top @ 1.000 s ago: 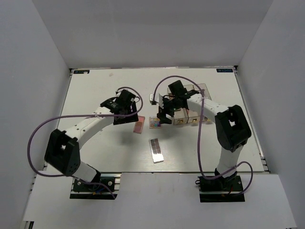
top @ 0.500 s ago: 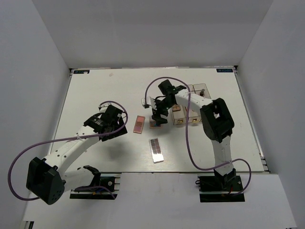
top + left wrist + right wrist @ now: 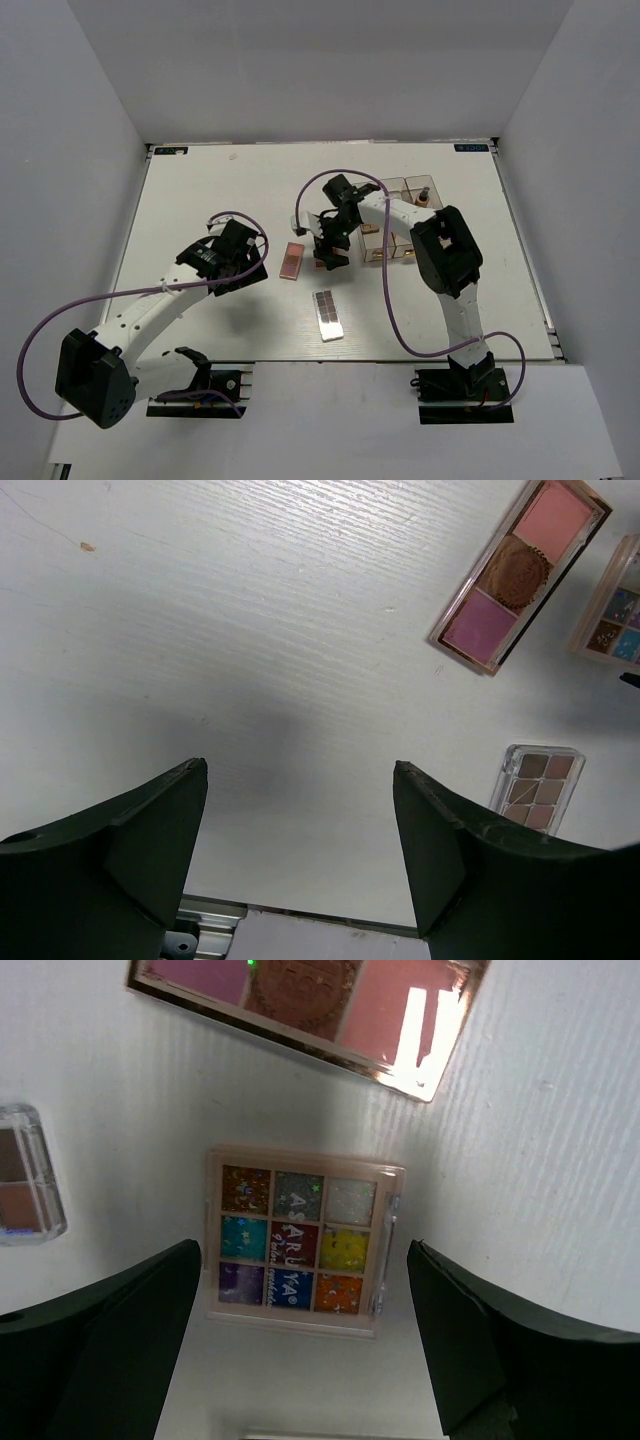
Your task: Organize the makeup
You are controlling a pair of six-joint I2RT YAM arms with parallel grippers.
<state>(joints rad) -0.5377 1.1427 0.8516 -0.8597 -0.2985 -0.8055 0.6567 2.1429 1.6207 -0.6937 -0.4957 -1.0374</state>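
Observation:
The multicoloured palette [image 3: 300,1242] lies flat on the table, and my open right gripper [image 3: 305,1290] hovers right over it with a finger on each side, not touching. In the top view the right gripper [image 3: 328,252] covers most of that palette. The pink palette [image 3: 291,262] lies just left of it and also shows in the right wrist view [image 3: 310,1000] and the left wrist view [image 3: 520,575]. A brown-toned palette [image 3: 327,315] lies nearer the front and shows in the left wrist view [image 3: 540,780]. My left gripper [image 3: 245,262] is open and empty, left of the pink palette.
The clear compartment box [image 3: 400,188] stands at the back right behind the right gripper, with tan items [image 3: 378,250] in its near compartments. The table's front edge [image 3: 300,915] shows just beyond the left fingers.
The left arm pulled back from the pink palette toward the near left, then held still. The right gripper moved left and down over the multicoloured palette.

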